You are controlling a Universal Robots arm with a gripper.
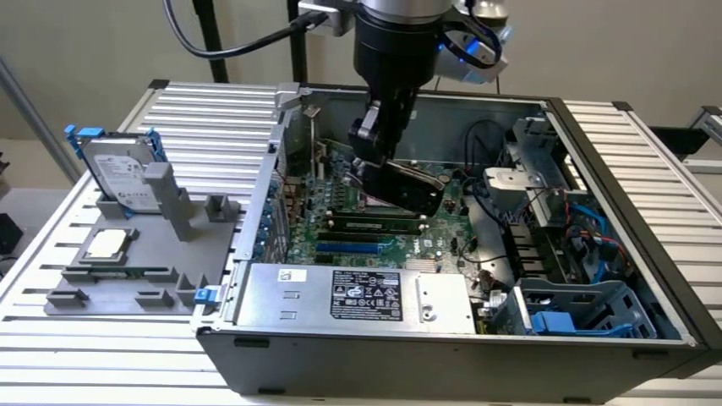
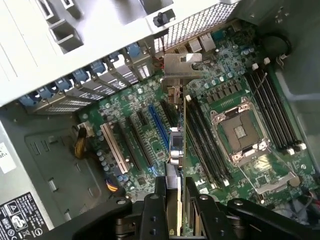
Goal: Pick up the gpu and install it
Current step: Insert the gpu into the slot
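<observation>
The end effector (image 2: 174,196) is pinching the gpu (image 2: 176,147) edge-on, and the card hangs inside the open case (image 1: 637,178) just above the motherboard (image 2: 127,102), its silver bracket (image 2: 182,64) toward the rear slot openings. The card looks tilted in the exterior view; if its edge meets the blue slot (image 2: 158,124) askew, it could jam, slip in the grip, or scrape the neighbouring memory slots (image 2: 200,135)
</observation>
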